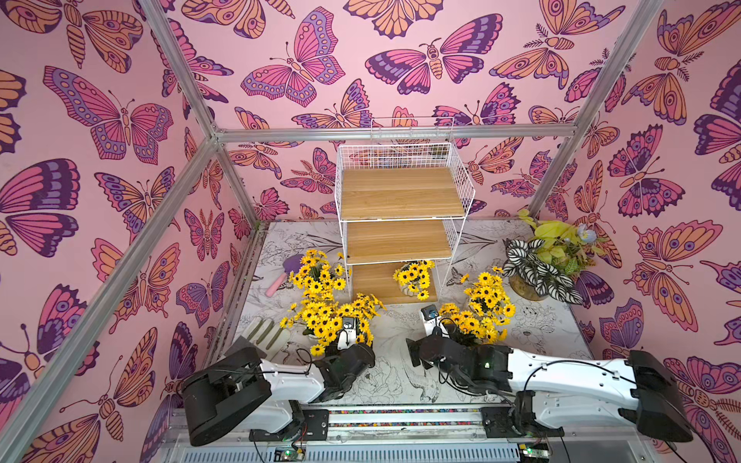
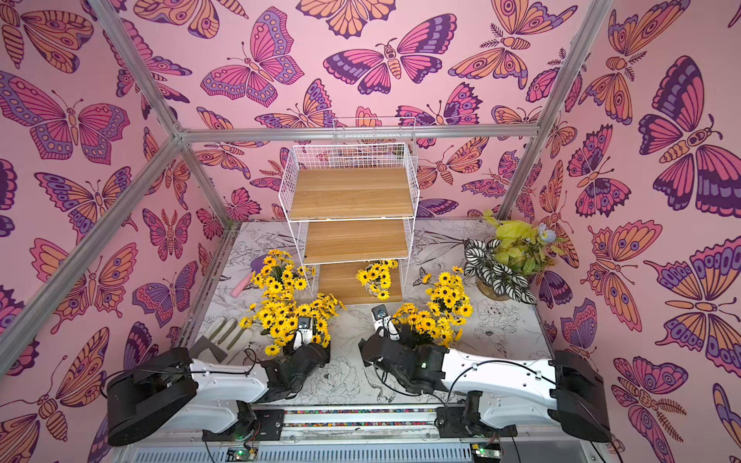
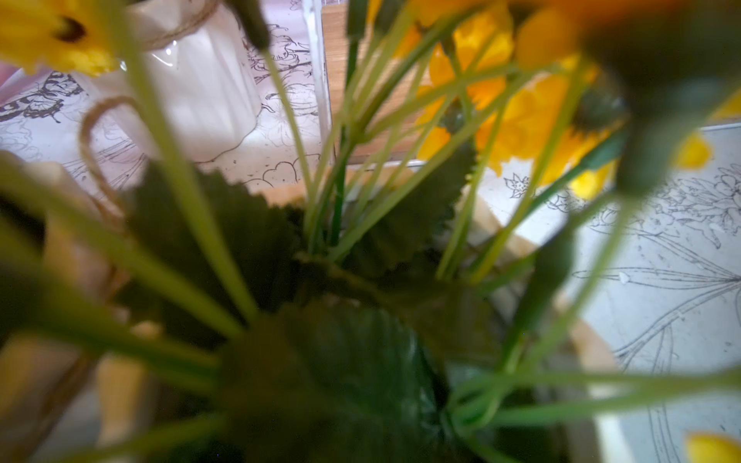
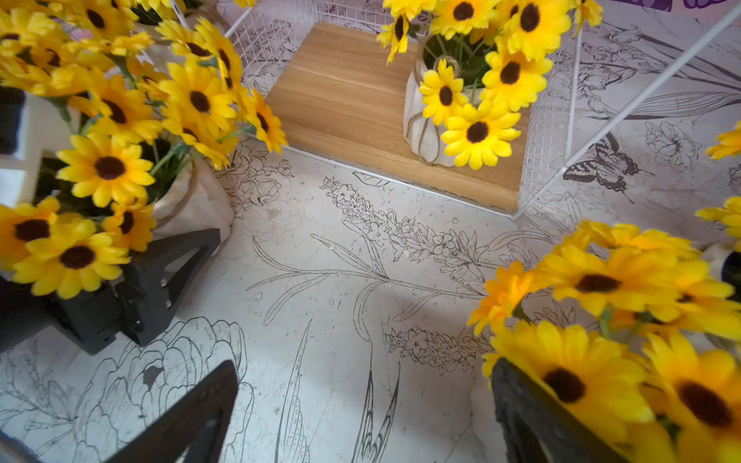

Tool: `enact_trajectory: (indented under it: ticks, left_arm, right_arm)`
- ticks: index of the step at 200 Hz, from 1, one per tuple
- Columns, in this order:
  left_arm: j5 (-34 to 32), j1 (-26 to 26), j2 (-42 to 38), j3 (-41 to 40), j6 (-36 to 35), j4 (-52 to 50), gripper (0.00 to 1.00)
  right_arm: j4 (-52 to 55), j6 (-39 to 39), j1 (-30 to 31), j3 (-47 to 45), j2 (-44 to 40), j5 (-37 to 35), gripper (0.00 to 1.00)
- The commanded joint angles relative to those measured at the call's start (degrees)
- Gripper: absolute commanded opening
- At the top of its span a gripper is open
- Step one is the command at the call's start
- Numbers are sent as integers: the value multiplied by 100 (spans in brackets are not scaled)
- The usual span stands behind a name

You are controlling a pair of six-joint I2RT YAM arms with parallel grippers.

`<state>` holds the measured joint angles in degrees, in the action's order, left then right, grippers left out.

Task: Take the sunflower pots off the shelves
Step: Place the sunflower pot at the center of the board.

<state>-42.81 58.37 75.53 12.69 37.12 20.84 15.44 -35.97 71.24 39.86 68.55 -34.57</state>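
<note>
In both top views the shelves (image 1: 401, 192) stand far centre with one sunflower pot (image 1: 415, 276) on the lowest board (image 1: 373, 284). The other sunflower pots (image 1: 324, 320) crowd the surface (image 1: 401, 320) left and right, with a bare lane between. The left wrist view gives only blurred stems (image 3: 361, 160), so the left end effector's (image 1: 345, 334) grip cannot be told, while the right wrist view alone shows the right end effector (image 4: 365, 373) spread wide on nothing.
</note>
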Motion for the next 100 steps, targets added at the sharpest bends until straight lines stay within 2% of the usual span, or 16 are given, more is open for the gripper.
enact_trajectory:
  ticks: [1, 40, 64, 88, 100]
  left_arm:
    - [-396, 26, -45, -117, 198, 41, 68]
    - [-330, 84, -55, -208, 303, 17, 88]
    - [-280, 116, -136, -224, 356, -112, 97]
    - [-141, 138, -204, -223, 387, -260, 100]
    - [-149, 179, -497, -230, 436, -360, 100]
  right_arm:
    - [-427, 195, -62, 179, 256, 22, 99]
    - [-818, 168, -269, 218, 685, -48, 99]
    - [-1080, 219, -501, 266, 1003, 55, 99]
    - [-1161, 217, -649, 338, 1239, 3, 99]
    - [-1232, 237, -711, 348, 1322, 51, 99]
